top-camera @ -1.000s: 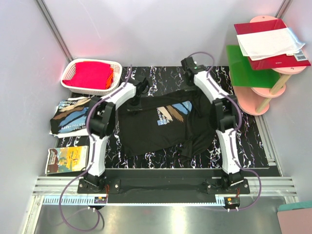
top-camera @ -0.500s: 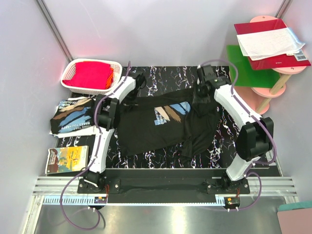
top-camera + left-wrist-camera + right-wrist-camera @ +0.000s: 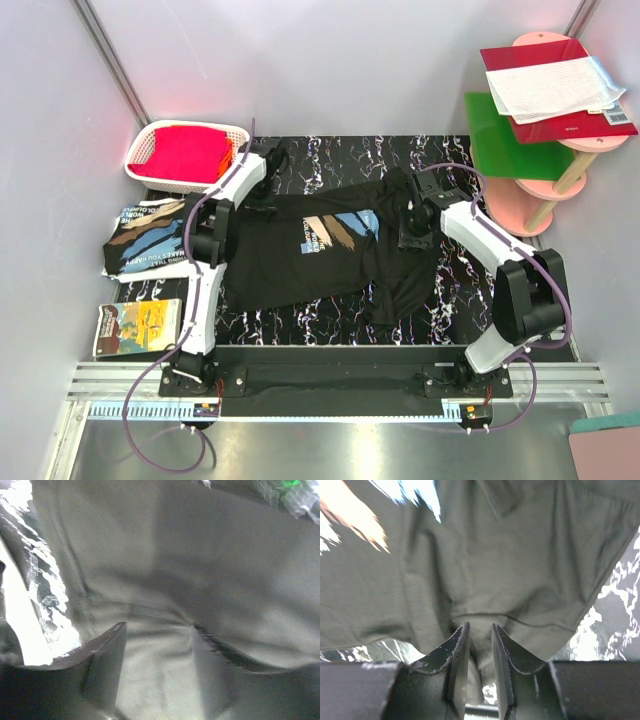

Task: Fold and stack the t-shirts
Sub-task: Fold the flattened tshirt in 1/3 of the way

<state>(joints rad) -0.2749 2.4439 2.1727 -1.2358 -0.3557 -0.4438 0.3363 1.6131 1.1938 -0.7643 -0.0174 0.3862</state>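
A black t-shirt (image 3: 330, 265) with a blue and tan print lies spread on the black marbled mat (image 3: 330, 150). My left gripper (image 3: 270, 180) hovers at the shirt's far left corner. In the left wrist view its jaws stand wide open (image 3: 159, 630) over the cloth (image 3: 200, 555), holding nothing. My right gripper (image 3: 412, 225) is on the shirt's right side near the sleeve. In the right wrist view its fingers (image 3: 480, 626) are close together with an open gap over the shirt (image 3: 510, 555), nothing pinched between them.
A folded printed t-shirt (image 3: 145, 240) lies left of the mat, with a yellow printed item (image 3: 138, 328) nearer me. A white basket (image 3: 150, 135) of red cloth stands at the back left. A pink shelf stand (image 3: 560, 130) with a green board is at the right.
The shirt has been pulled left and laid flatter. My left gripper has opened and let the cloth go. The right gripper has come nearer.
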